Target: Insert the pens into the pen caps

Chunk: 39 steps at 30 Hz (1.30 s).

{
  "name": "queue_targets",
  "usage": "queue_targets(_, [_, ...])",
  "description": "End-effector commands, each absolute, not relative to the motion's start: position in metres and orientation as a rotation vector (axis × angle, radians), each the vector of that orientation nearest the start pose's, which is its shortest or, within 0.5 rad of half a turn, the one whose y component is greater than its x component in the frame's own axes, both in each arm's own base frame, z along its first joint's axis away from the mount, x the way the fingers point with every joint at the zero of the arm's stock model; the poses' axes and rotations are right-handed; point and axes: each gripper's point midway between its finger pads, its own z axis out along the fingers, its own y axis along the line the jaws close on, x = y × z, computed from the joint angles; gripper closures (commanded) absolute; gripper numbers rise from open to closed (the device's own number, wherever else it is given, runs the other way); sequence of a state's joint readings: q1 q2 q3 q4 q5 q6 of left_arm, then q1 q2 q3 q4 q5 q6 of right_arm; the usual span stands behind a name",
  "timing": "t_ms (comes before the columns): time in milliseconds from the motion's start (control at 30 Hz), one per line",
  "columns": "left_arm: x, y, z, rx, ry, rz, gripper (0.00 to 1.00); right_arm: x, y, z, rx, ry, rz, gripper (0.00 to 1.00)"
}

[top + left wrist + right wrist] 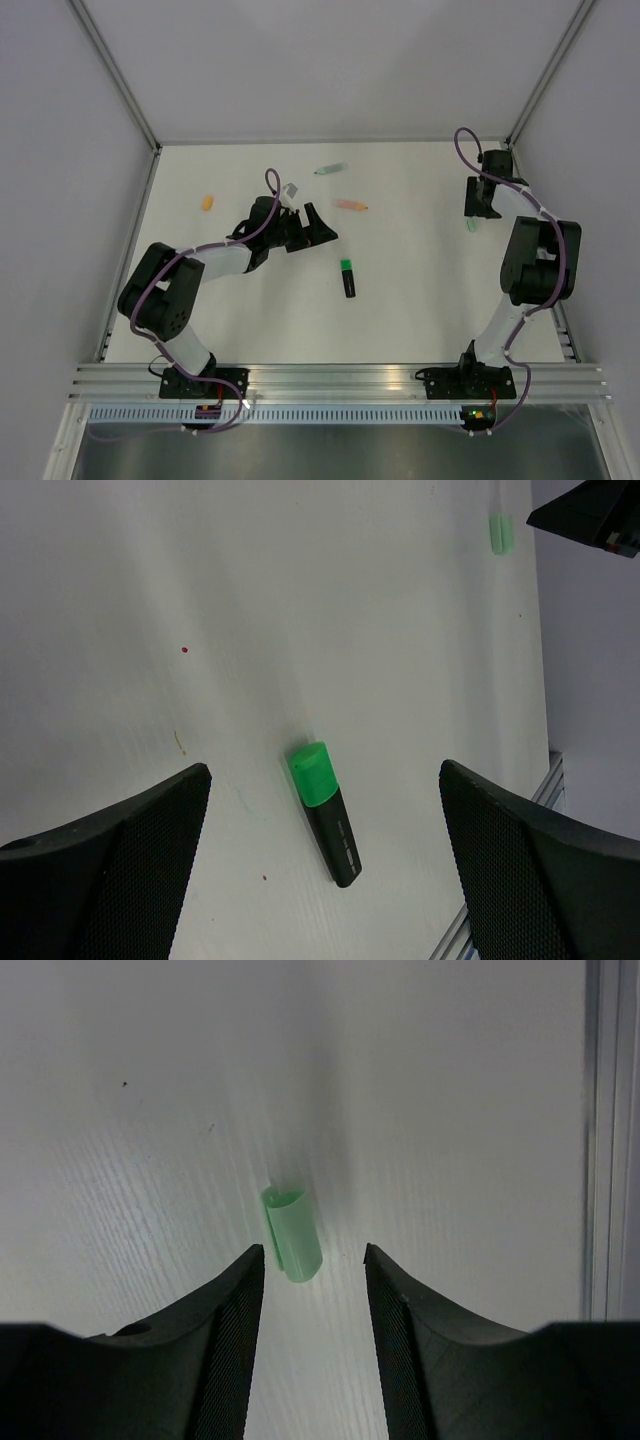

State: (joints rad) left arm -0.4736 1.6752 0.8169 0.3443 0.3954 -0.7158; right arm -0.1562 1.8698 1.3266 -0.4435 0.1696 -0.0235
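The black pen (348, 282) (335, 835) lies mid-table with a bright green cap (312, 775) on its far end. My left gripper (318, 230) (325, 770) hovers wide open to its left, holding nothing. Behind it lie the mint green pen (330, 169) and the salmon pen (350, 204). An orange pen cap (208, 202) rests at the far left. The mint green pen cap (472, 225) (290, 1235) (500, 532) lies flat at the right. My right gripper (478, 212) (313, 1250) is down over it, jaws partly apart, the cap's near end between the fingertips close to the left finger (235, 1300).
An aluminium rail (600, 1160) runs along the table's right edge, close beside the right gripper. Grey walls close in the left, back and right sides. A wider rail (340, 380) carries both arm bases at the front.
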Motion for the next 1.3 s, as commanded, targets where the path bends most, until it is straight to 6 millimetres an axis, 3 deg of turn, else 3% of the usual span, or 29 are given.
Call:
queue_targets(0, [0.348,-0.284,0.109,0.008,2.176,-1.115,0.00,0.442,-0.084,0.052,0.160,2.534,-0.192,0.49])
queue_targets(167, [0.349,-0.285,0.108,0.008,2.180,-1.118,0.00,0.437,-0.079,0.033,0.145,2.583,-0.159,0.52])
queue_targets(333, [0.348,-0.286,0.110,0.012,2.179,-1.127,0.00,0.446,-0.072,0.036,0.237,2.573,-0.099,0.52])
queue_targets(467, [0.347,-0.287,0.111,0.013,2.180,-1.138,0.00,0.450,-0.065,0.035,0.263,2.562,-0.038,0.45])
queue_targets(800, [0.346,-0.289,0.109,0.017,2.187,-1.155,0.00,0.454,-0.032,0.026,0.122,2.588,0.141,0.42])
queue_targets(967, [0.346,-0.290,0.108,0.019,2.189,-1.159,0.00,0.452,-0.007,0.025,-0.053,2.586,0.196,0.40])
queue_targets(1133, [0.346,-0.291,0.106,0.022,2.195,-1.164,0.00,0.452,0.035,0.030,-0.249,2.555,0.270,0.33])
queue_targets(1267, [0.346,-0.291,0.107,0.025,2.194,-1.171,0.01,0.446,0.058,0.024,-0.333,2.581,0.303,0.34])
